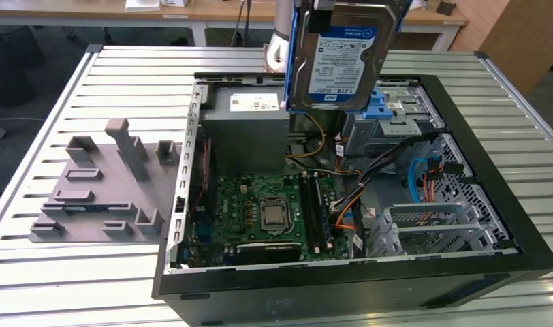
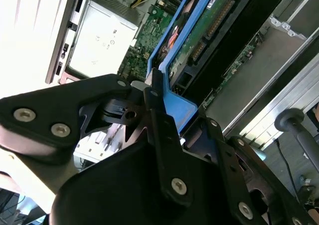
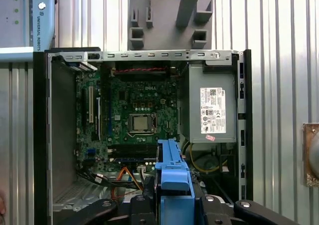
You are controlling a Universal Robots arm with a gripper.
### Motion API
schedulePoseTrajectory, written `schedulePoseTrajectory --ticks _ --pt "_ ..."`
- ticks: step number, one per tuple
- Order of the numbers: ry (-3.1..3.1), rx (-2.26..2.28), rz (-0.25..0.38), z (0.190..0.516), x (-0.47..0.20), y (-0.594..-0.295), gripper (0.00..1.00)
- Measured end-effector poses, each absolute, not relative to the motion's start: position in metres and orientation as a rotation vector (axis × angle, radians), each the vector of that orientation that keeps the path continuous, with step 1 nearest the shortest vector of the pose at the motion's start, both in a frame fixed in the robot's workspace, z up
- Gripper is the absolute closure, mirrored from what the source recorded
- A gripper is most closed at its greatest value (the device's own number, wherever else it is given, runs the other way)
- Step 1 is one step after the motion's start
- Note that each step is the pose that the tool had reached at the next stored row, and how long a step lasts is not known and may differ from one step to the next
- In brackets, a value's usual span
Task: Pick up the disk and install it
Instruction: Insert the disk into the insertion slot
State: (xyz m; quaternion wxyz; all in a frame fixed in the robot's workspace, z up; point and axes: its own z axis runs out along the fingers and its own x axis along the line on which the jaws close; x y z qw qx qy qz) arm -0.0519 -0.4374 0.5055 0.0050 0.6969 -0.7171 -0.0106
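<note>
The disk (image 1: 336, 58) is a silver hard drive with a white-and-blue label in a blue carrier. It hangs upright, label facing the exterior view, above the far side of the open computer case (image 1: 494, 269). My gripper (image 2: 164, 110) is shut on the carrier's blue edge (image 2: 174, 105), with a black finger (image 2: 162, 135) pressed on it. In the first wrist view the gripper (image 3: 174, 201) holds the blue carrier (image 3: 172, 177) over the case, near the power supply (image 3: 209, 108).
Inside the case lie a green motherboard (image 1: 258, 211), a grey power supply (image 1: 249, 116), a metal drive bay with a blue part (image 1: 385, 112) and loose cables (image 1: 422, 177). A grey fixture (image 1: 104, 191) with upright posts sits on the slatted table (image 1: 77, 286), at the exterior view's left.
</note>
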Motion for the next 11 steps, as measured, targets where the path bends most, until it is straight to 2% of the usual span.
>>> schedulePoseTrajectory --ticks 11 --pt "-2.246 2.183 -0.033 0.5055 -0.0518 -0.4435 0.64"
